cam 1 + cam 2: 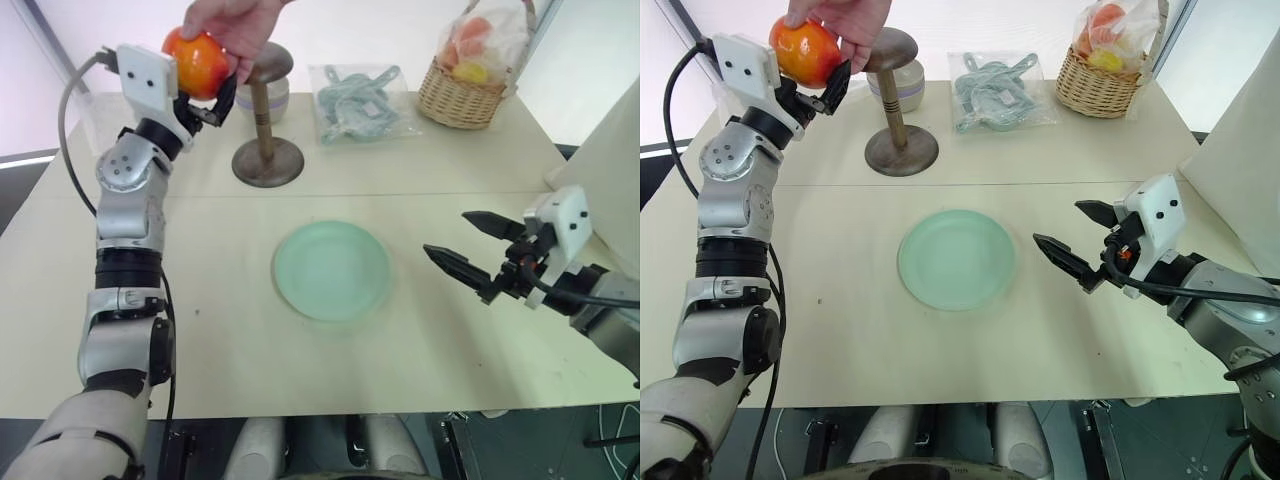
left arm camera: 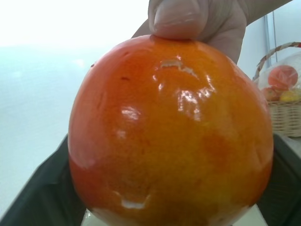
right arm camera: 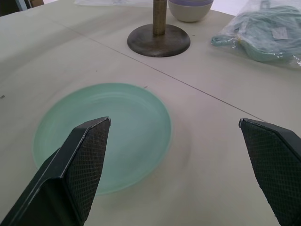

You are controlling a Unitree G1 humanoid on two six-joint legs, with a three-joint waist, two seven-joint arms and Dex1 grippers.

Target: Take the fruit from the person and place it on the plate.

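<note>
The tan table [image 1: 420, 330] carried the mint-green plate [image 1: 332, 270] at its centre. At three o'clock from the plate, the right gripper [image 1: 458, 240] hovered empty with jaws spread wide. At eleven o'clock, high above the table, the left gripper [image 1: 208, 100] was open around the red-orange fruit [image 1: 196, 62], while the person's hand [image 1: 235, 25] gripped it from above

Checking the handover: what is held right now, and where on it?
The fruit: the person's hand grips its top, the left gripper's jaws flank its sides.
</note>
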